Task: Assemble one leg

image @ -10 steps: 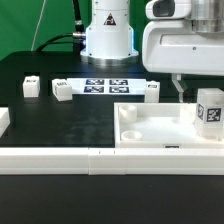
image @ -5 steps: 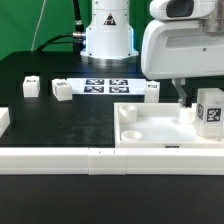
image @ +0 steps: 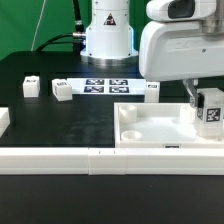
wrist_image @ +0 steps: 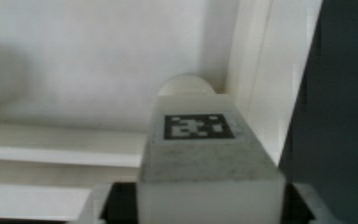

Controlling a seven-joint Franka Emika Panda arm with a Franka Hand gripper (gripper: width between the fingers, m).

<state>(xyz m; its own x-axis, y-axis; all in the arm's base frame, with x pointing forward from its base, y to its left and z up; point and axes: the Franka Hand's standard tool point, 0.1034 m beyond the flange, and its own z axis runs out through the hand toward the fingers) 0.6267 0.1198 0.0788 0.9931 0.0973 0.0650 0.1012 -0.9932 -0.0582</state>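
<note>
My gripper (image: 203,103) is at the exterior view's right, over the right corner of the large white square panel (image: 150,127). A stubby white leg (image: 211,110) with a marker tag stands upright there between my fingers. In the wrist view the leg (wrist_image: 202,150) fills the gap of the gripper (wrist_image: 197,205), with a dark finger (wrist_image: 126,205) against each side. The leg's lower end is hidden against the panel. Three more legs lie on the black table: one (image: 30,87), a second (image: 62,91) and a third (image: 152,90).
The marker board (image: 105,86) lies at the back in front of the robot base. A long white rail (image: 60,158) runs along the front edge. Another white rail piece (image: 4,120) sits at the exterior view's left.
The visible finger has shifted right and slightly down, closing up against the leg. The leg itself has hardly moved.
</note>
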